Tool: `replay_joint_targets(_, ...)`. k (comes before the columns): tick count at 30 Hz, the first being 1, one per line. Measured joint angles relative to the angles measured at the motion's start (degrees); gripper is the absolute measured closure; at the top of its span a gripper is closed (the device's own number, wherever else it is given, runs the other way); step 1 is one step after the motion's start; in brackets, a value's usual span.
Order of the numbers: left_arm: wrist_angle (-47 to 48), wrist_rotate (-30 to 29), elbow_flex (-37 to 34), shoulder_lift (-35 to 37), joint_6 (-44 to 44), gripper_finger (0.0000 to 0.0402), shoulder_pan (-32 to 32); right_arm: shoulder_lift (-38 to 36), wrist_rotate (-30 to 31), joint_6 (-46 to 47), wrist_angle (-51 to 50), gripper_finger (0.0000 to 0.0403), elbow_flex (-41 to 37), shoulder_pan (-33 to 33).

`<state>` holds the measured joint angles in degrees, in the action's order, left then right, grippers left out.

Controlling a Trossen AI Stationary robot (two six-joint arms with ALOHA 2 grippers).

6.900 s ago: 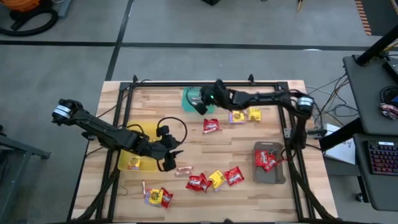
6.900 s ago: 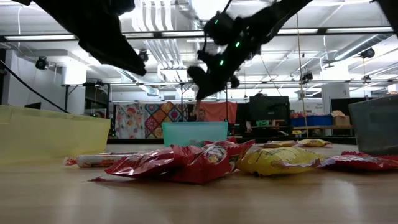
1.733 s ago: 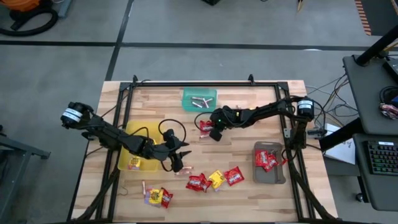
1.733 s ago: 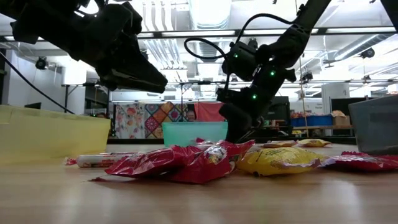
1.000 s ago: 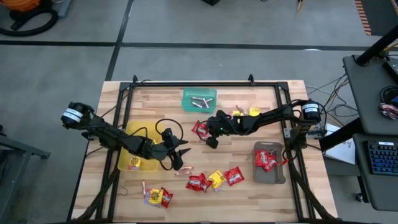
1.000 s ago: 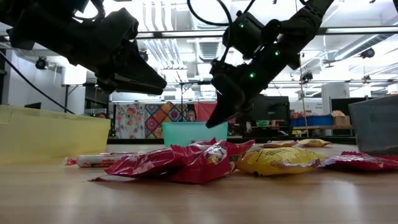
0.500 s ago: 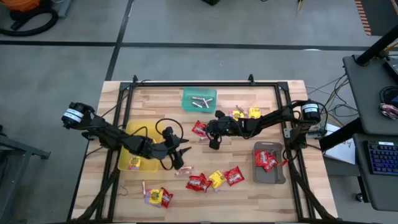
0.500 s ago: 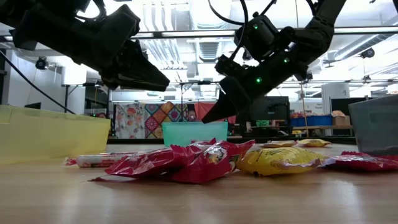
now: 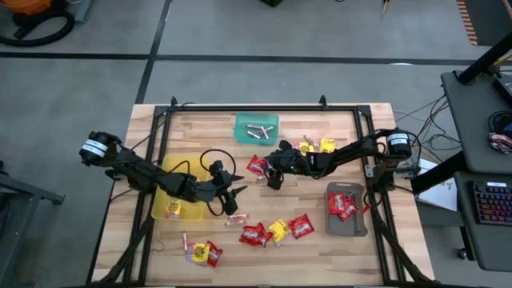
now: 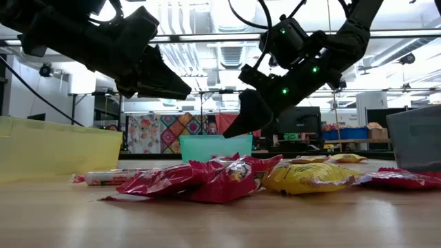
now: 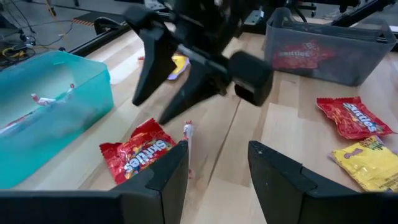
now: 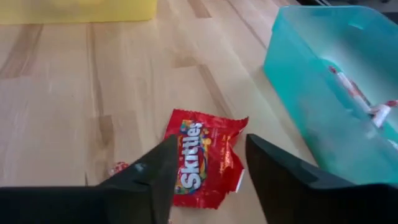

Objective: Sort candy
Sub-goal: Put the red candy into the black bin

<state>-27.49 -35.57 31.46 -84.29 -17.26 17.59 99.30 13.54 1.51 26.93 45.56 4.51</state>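
Right gripper (image 9: 270, 178) hung above table centre, fingers spread, empty; red packet (image 12: 202, 155) lay flat on wood below it. Right wrist view showed packet's lettering and rolls inside green tray (image 12: 323, 93). Left gripper (image 9: 233, 200) parted, empty, hovering near pink roll (image 11: 188, 140). High view showed candy (image 9: 276, 231) scattered at near edge, yellow tray (image 9: 172, 210), grey tray (image 9: 346, 220) holding red packets.

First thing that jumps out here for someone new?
The two dark arms meeting mid-table: the right gripper hangs with jaws open over a red Skittles packet near the teal tray. Next, the cluster of red and yellow packets along the table's near edge.
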Motion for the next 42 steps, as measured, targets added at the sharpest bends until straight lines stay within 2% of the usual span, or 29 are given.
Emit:
replay_joint_targets(7,-0.47,0.00,0.00,0.00,0.12,0.0251,-0.61,5.74,1.83,2.49,3.56,0.0167,-0.07,-0.02)
replay_joint_targets(9,-0.46,0.00,0.00,0.00,0.12,0.0251,-0.61,7.24,3.93,3.42,4.43,0.0163,0.03,-0.02)
replay_joint_targets(15,-0.37,0.00,0.00,0.00,0.31,0.0251,-0.61,10.24,4.07,5.14,5.32,0.0173,1.37,0.28)
replay_joint_targets(22,-0.05,0.00,0.00,0.00,0.31,0.0251,-0.77,11.27,2.96,7.91,5.27,0.0227,2.16,0.56)
replay_joint_targets(32,0.09,0.01,-0.02,0.00,0.52,0.0251,-0.79,11.00,2.58,7.55,4.62,0.0379,2.05,0.76)
replay_joint_targets(42,0.08,0.02,-0.07,0.00,0.51,0.0251,-0.79,7.73,2.12,6.46,4.29,0.0390,1.90,0.73)
